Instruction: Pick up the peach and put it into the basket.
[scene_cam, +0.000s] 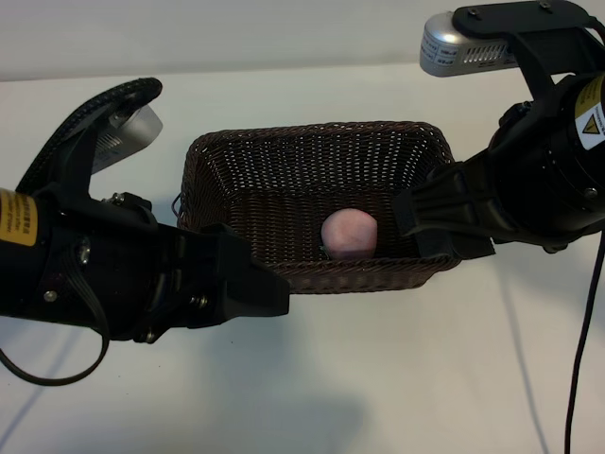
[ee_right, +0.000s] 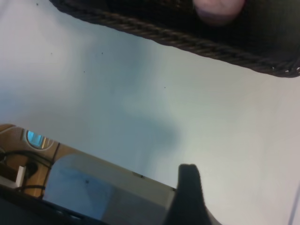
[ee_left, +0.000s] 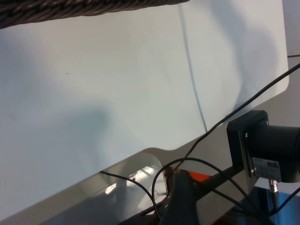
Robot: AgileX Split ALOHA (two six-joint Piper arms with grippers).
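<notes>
The pale pink peach point(scene_cam: 348, 234) lies on the floor of the dark brown wicker basket point(scene_cam: 312, 132), toward its near right side. My left gripper point(scene_cam: 263, 288) hovers over the table just outside the basket's near left corner, open and empty. My right gripper point(scene_cam: 419, 223) hangs at the basket's right wall, level with the peach, also open and holding nothing. In the right wrist view the peach point(ee_right: 218, 9) shows behind the braided rim point(ee_right: 187, 41), and one dark finger point(ee_right: 188, 187) is in sight. The left wrist view shows the basket's rim point(ee_left: 70, 9) and one finger point(ee_left: 185, 199).
The basket stands on a white table point(scene_cam: 378, 378). A black cable point(scene_cam: 581, 359) hangs down at the right. In the left wrist view, the table's edge point(ee_left: 140, 157) has loose cables and a black camera mount point(ee_left: 262, 145) beyond it.
</notes>
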